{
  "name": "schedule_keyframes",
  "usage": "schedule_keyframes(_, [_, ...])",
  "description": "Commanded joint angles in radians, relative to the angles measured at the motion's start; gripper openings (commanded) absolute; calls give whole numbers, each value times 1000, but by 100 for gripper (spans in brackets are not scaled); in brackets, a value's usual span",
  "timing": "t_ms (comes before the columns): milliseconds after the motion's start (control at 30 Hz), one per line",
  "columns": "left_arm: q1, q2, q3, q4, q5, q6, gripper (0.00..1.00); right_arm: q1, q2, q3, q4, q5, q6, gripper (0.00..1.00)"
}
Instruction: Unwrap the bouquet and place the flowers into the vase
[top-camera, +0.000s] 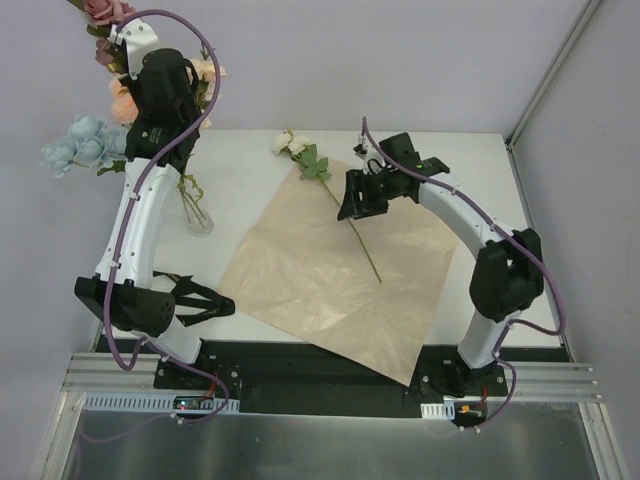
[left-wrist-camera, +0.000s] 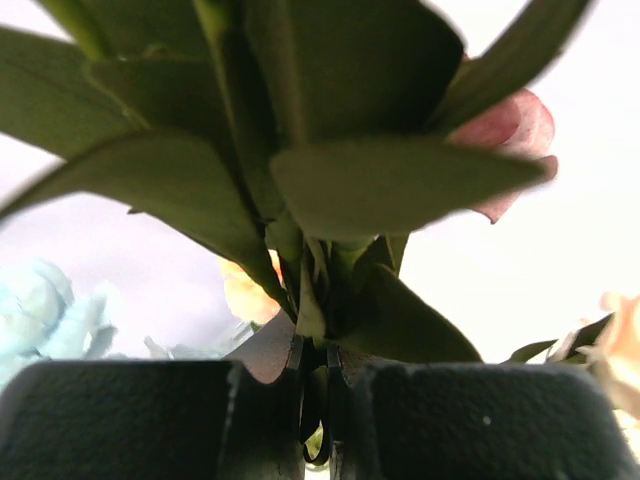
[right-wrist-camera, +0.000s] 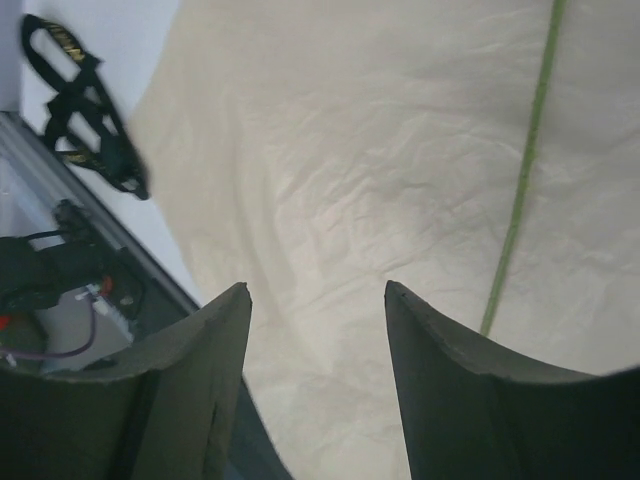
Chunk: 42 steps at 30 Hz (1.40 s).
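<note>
Black ribbon (top-camera: 200, 300) by spread wrapping paper (top-camera: 300, 290)

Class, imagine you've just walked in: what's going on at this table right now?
The bouquet is already unwrapped: the wrapping paper lies spread flat on the table, with the black ribbon off beside it. The left gripper is shut on a single flower, held upright with the stem reaching down to the vase. One white flower lies on the paper, and the right gripper hovers open above its stem.
</note>
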Motion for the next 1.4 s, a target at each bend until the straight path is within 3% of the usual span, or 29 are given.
schedule_keyframes(0, [-2,-59,-87,33,-84,-73,0,17,132,45,53,102,-92,58])
schedule_keyframes(100, [-1,-68,-147,35,-79,-85,4,50,249,114,23,205,-147,56])
schedule_keyframes(200, [-1,-83,-185,30,-81,-120,29,86,352,223,-52,361,-174,49])
schedule_keyframes(233, [-1,-93,-194,30,-79,-131,44,96,369,259,-66,434,-174,47])
schedule_keyframes(267, [-1,-109,-212,31,-81,-142,52,100,395,272,-80,459,-171,45])
schedule_keyframes(367, [-2,-143,-225,25,-49,-154,76,101,428,304,-97,521,-170,42])
schedule_keyframes(433, [-2,-165,-234,12,-30,-174,83,101,439,304,-95,550,-184,42])
schedule_keyframes(500, [-2,-203,-243,-16,25,-198,99,101,461,318,-105,587,-190,42])
schedule_keyframes(700, [-4,-341,-265,-97,326,-267,99,101,478,318,-111,592,-222,43])
schedule_keyframes(767, [-4,-396,-294,-107,406,-306,97,100,497,325,-111,578,-219,42])
schedule_keyframes(800, [-4,-410,-298,-105,522,-309,93,100,505,335,-114,559,-217,42])
schedule_keyframes(933, [-4,-433,-289,-114,742,-323,89,100,536,362,-112,542,-208,34])
schedule_keyframes(1000, [-4,-445,-280,-123,746,-329,89,100,548,378,-115,498,-207,27])
schedule_keyframes(1200, [-4,-456,-272,-149,508,-364,98,100,525,387,-122,479,-201,1])
schedule_keyframes(1367, [-4,-415,-227,-154,589,-381,93,103,430,376,-108,484,-178,1])
